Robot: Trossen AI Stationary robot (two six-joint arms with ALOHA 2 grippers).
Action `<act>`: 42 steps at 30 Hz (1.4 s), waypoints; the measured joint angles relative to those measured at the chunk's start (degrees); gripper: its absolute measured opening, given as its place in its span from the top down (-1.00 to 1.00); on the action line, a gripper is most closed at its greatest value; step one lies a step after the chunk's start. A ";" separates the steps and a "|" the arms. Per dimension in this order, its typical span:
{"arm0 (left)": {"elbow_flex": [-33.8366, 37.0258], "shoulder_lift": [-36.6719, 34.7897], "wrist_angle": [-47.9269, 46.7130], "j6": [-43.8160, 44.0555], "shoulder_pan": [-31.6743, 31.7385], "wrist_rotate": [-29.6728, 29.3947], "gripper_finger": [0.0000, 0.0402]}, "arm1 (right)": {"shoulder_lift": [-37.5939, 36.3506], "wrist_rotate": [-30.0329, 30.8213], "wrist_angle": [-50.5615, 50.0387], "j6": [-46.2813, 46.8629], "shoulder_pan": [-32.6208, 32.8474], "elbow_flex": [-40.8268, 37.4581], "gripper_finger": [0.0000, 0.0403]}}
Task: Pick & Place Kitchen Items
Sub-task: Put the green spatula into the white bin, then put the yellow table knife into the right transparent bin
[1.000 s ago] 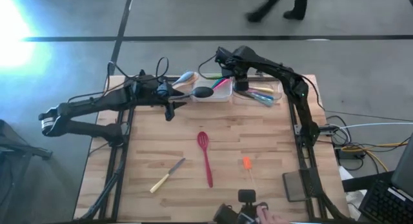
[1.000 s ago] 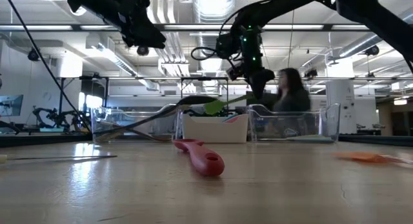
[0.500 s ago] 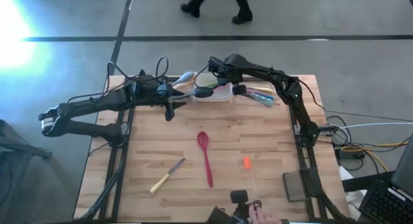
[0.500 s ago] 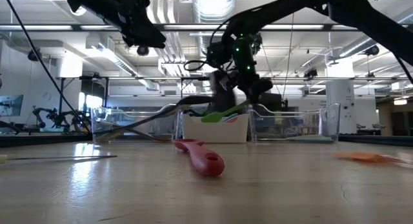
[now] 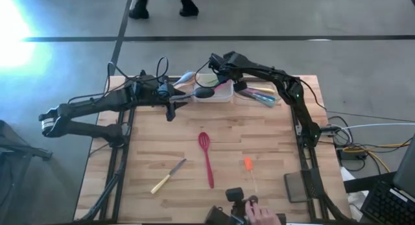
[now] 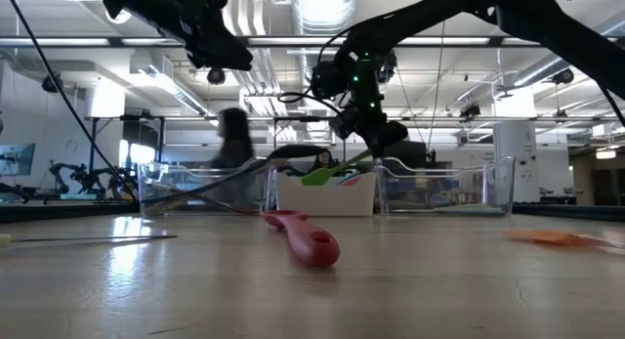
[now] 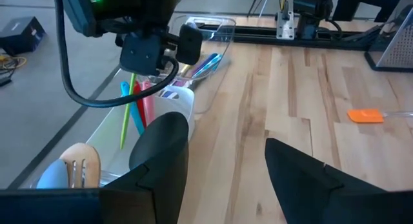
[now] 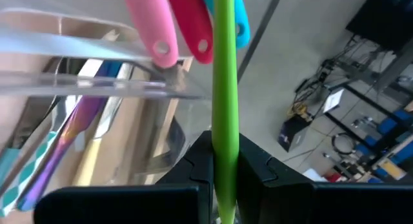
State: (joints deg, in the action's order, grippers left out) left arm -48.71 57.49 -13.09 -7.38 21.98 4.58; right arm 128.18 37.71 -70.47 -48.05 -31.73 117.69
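My right gripper (image 5: pixel 219 74) hangs over the white tray (image 5: pixel 224 94) at the table's far edge, shut on a green utensil (image 6: pixel 330 169). Pink, red and blue handles (image 8: pixel 187 30) stick out of that tray. A black ladle (image 5: pixel 204 93) lies with its bowl at the tray's near-left corner and its handle slanting down to the left. My left gripper (image 5: pixel 174 98) hovers open, high above the ladle's handle, with nothing between its fingers (image 7: pixel 161 153). A red slotted spoon (image 5: pixel 207 159), a wooden-handled knife (image 5: pixel 168 176) and an orange spatula (image 5: pixel 248 165) lie on the table. My right gripper pinches the green utensil's slim handle (image 8: pixel 224 121) between its two fingers, which lie across it. The fingers slant down from the far right. The utensil is lifted clear and tilted, its head (image 6: pixel 314 175) lowest, just over the white tray's rim.
Clear plastic trays stand on either side of the white one: the right tray (image 5: pixel 262 94) holds teal, purple and yellow utensils, the left tray (image 5: pixel 185 78) a wooden and a pale one. A person's hand (image 5: pixel 259 215) shows at the near edge. The table's middle has room between the loose utensils.
My right gripper has gone down and toward the table's left, from over the right clear tray to over the white tray, rolling its wrist. The green utensil has come with it and now tilts lower over the tray. A person has walked past beyond the far edge.
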 joint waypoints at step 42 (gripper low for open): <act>0.22 0.00 1.78 -1.83 0.02 0.02 -0.04 | 0.22 2.16 5.83 -0.60 3.69 -0.29 0.42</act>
State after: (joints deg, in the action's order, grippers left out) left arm -48.49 57.49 -11.31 -9.21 22.00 4.60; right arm 128.40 39.88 -64.64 -48.65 -28.04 117.40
